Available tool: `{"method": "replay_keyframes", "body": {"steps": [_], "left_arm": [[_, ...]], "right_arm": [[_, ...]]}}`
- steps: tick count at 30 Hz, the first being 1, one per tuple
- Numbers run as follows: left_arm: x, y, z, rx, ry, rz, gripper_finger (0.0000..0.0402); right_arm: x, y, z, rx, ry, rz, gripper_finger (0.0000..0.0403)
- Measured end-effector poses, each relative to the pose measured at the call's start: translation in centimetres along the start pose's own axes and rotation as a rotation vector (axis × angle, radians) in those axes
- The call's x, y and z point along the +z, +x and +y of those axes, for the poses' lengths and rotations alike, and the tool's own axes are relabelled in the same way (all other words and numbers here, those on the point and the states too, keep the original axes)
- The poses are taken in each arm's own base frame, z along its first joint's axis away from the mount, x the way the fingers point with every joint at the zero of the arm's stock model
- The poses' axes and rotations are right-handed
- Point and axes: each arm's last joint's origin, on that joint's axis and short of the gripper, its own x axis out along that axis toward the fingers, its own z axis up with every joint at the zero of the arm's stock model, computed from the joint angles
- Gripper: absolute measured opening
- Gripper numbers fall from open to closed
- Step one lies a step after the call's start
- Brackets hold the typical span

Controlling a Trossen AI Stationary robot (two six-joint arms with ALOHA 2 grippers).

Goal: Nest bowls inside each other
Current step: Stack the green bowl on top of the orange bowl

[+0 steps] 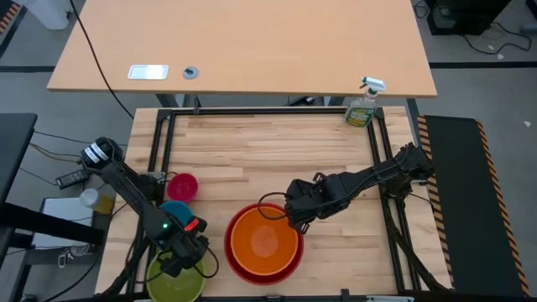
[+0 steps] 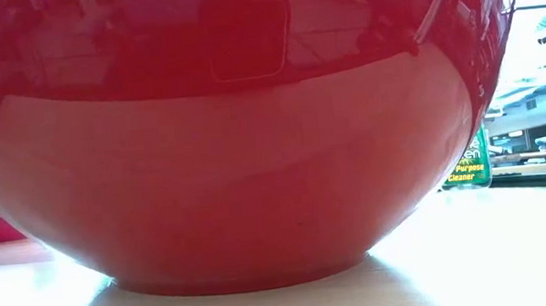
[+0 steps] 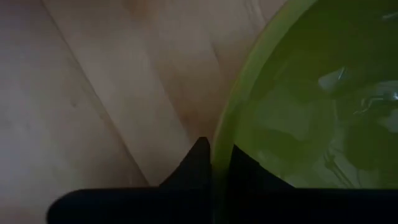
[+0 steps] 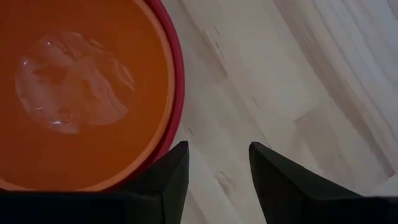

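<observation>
The yellow-green bowl [image 1: 176, 283] is at the table's near left corner, and my left gripper [image 1: 181, 256] is shut on its rim. Just beyond it is the blue bowl [image 1: 174, 210], partly hidden under the left arm, then the small pink bowl [image 1: 182, 186]. The orange bowl [image 1: 264, 242] sits nested in the red bowl [image 1: 243, 270] at the near middle. The red bowl fills the low view [image 2: 233, 157]. My right gripper [image 4: 217, 168] hangs open over bare table just right of the red bowl's rim [image 4: 179, 81], touching nothing. My left gripper holds the yellow-green bowl by its rim [image 3: 221, 134], on the bowl's far side. One finger [image 3: 249, 174] is inside the bowl and one finger [image 3: 194, 163] outside, pointing steeply down from above. Whether the bowl's base is on the table does not show.
A green spray bottle [image 1: 362, 106] stands at the table's far right corner; its label shows in the low view [image 2: 470, 166]. Bare wood lies across the far half and to the right of the red bowl. A black frame [image 1: 268, 111] runs round the table.
</observation>
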Motion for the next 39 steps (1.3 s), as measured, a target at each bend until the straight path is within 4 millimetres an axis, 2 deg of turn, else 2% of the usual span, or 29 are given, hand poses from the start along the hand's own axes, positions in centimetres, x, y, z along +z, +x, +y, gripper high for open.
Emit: {"method": "replay_keyframes", "body": {"steps": [6,14,22,28,33,39], "left_arm": [[1.1,-2.6,-0.1,-0.007,0.007,-0.099,0.0013],[1.4,-4.9,1.4,-0.014,-0.008,-0.196,0.0013],[2.4,-8.0,2.8,-0.053,0.005,-0.450,0.0013],[3.6,-9.6,6.1,-0.007,-0.079,-0.603,0.0013],[5.3,-9.9,8.9,0.031,-0.151,-0.724,0.0013],[6.0,-9.8,12.4,0.101,-0.241,-0.760,0.0013]], "right_arm": [[-0.5,-0.2,0.5,0.008,0.006,-0.002,0.0164],[-1.7,-0.5,1.2,-0.011,0.015,-0.040,0.0155],[-3.8,-1.1,1.5,-0.072,-0.005,0.011,0.0155],[-5.3,-1.5,1.0,-0.186,-0.031,0.046,0.0150],[-5.8,-1.4,0.9,-0.197,-0.045,0.044,0.0141],[-6.9,-0.8,-0.7,-0.226,-0.035,0.079,0.0129]]}}
